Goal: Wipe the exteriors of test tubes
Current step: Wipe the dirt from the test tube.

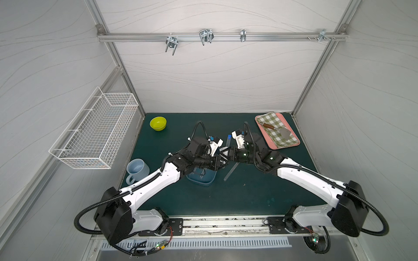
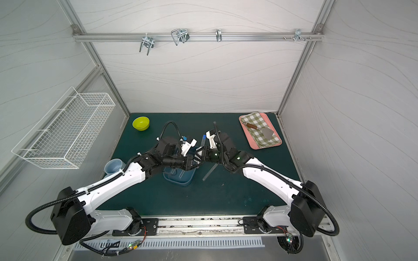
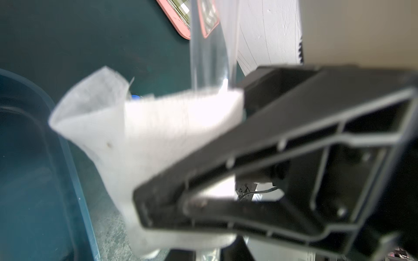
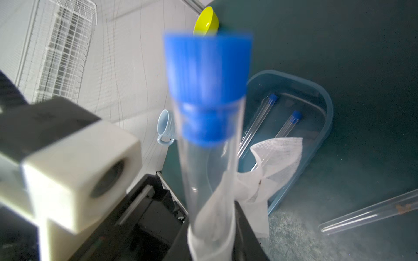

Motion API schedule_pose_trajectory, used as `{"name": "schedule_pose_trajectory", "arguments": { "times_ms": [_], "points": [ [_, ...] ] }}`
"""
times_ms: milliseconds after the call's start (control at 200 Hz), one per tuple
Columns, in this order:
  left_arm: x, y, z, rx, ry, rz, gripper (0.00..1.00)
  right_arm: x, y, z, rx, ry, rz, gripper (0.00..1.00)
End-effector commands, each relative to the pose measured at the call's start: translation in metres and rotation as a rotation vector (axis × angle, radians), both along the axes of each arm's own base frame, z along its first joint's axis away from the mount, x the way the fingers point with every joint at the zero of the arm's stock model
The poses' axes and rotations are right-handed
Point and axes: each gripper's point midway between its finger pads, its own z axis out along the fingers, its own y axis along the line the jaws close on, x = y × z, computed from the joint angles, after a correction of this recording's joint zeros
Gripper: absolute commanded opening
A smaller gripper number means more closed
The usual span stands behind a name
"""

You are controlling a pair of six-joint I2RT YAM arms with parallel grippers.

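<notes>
Bright, even light; top views bow at edges; near test tube (image 4: 203,162) blurred.

Legible text, labels, brands, numbers, signs: none. The held test tube (image 4: 204,162), the gauze (image 4: 280,156) and the blue tray (image 4: 328,108) show plain, unmarked surfaces. Any finer marking elsewhere is too small or blurred to read.

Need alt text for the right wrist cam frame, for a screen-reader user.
A clear test tube with a blue cap fills the centre, blurred, its lower end wrapped in white gauze. Behind it a blue tray holds two more capped tubes; another tube lies on the green mat beside the tray.
</notes>
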Motion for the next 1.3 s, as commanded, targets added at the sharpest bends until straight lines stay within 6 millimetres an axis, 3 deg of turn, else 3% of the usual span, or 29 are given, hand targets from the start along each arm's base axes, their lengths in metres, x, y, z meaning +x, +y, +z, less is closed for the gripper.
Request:
{"name": "schedule_pose_trajectory", "arguments": {
  "times_ms": [0, 130, 255, 670, 1046, 1296],
  "points": [
    [0.008, -0.006, 0.031, -0.077, -0.072, -0.006, 0.08, 0.021, -0.010, 0.006, -0.019, -0.021, -0.046, 0.24],
    [0.007, -0.006, 0.031, -0.078, -0.073, -0.007, 0.08, 0.034, -0.014, 0.014, -0.009, -0.032, -0.055, 0.24],
    [0.008, -0.006, 0.031, -0.078, -0.074, -0.004, 0.08, 0.034, -0.013, 0.015, -0.003, -0.033, -0.048, 0.24],
    [0.011, -0.001, 0.033, -0.092, -0.073, 0.017, 0.08, -0.013, 0.001, -0.013, -0.019, 0.046, 0.006, 0.23],
    [0.011, 0.000, 0.031, -0.097, -0.060, 0.023, 0.09, 0.006, -0.004, 0.000, -0.022, -0.002, -0.006, 0.17],
    [0.014, 0.011, 0.023, -0.082, -0.038, 0.070, 0.34, 0.017, -0.016, 0.005, -0.022, -0.016, 0.015, 0.15]
  ]
}}
